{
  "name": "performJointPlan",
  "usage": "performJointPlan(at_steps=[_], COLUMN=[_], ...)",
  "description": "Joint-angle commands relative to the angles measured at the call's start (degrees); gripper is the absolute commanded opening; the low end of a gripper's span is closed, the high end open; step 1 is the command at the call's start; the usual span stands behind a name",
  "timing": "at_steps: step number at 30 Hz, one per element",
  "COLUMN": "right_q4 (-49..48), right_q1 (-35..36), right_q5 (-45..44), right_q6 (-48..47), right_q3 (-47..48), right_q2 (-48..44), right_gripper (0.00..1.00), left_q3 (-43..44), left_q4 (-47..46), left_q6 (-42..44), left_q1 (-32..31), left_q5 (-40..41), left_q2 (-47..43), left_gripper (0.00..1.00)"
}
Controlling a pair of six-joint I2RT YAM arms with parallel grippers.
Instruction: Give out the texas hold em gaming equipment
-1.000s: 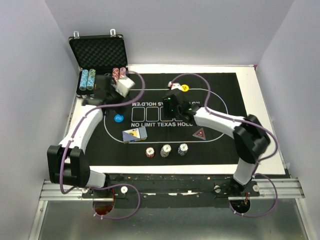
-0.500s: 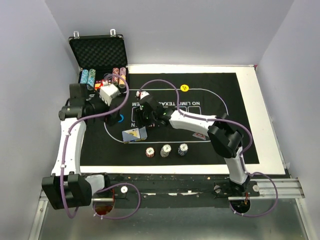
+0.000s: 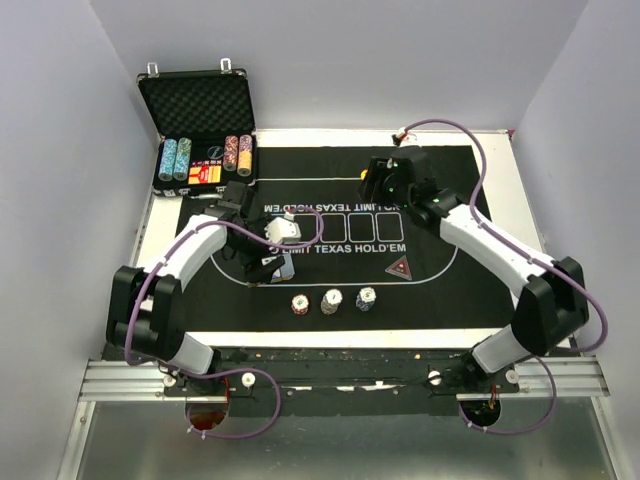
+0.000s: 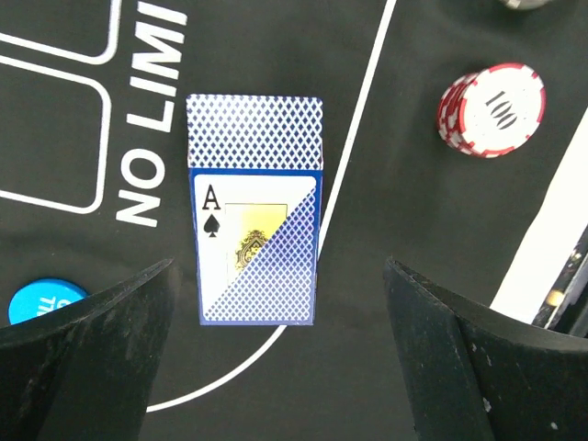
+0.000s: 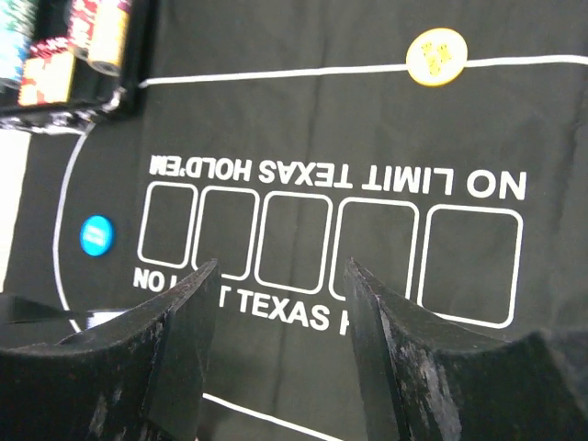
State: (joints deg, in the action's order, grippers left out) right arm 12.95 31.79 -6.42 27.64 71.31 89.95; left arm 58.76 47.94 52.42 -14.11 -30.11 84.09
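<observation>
A blue-backed card pack (image 4: 255, 211) with an ace of spades on its face lies on the mat; from above it shows partly at the card pack (image 3: 282, 268). My left gripper (image 4: 278, 276) hangs open just above it, fingers on either side, nothing held; from above it is the left gripper (image 3: 264, 263). My right gripper (image 3: 375, 187) hovers open and empty over the mat's far side, seen as the right gripper (image 5: 281, 276). The yellow button (image 5: 437, 56) and blue button (image 5: 96, 235) lie flat on the mat. The dark red triangular marker (image 3: 400, 268) sits right of centre.
Three chip stacks (image 3: 331, 301) stand in a row near the mat's front edge; one red-white stack (image 4: 491, 108) is beside the cards. The open foam-lined case (image 3: 197, 105) at the back left holds more chips (image 3: 175, 157). The black mat (image 3: 440, 290) covers most of the table.
My left arm swung from the case down to the card pack. My right arm moved from left of centre back to the mat's far side, its jaws widening.
</observation>
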Motion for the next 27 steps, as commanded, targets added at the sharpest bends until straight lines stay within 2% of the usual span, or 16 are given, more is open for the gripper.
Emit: performJointPlan(at_steps=[1, 11, 17, 27], right_q4=[0.5, -1.08, -2.23, -2.4], right_q1=[-0.67, -3.93, -5.95, -8.59], right_q5=[1.84, 7.89, 10.46, 12.74], right_q6=[1.45, 2.24, 1.81, 1.28], right_q3=[-2.05, -3.02, -3.02, -3.02], right_q2=[-3.37, -3.73, -2.94, -2.41], right_gripper=[0.65, 0.65, 0.65, 0.64], left_q3=[2.05, 4.69, 2.94, 4.79], left_q4=[0.92, 0.31, -2.06, -2.68], left_q6=[4.71, 0.93, -1.0, -5.23], left_q1=[-2.32, -5.93, -8.13, -11.47], left_q5=[6.28, 11.47, 14.98, 21.4], left_q2=[3.52, 10.38, 11.0, 14.61], left_gripper=[0.99, 0.99, 0.99, 0.99])
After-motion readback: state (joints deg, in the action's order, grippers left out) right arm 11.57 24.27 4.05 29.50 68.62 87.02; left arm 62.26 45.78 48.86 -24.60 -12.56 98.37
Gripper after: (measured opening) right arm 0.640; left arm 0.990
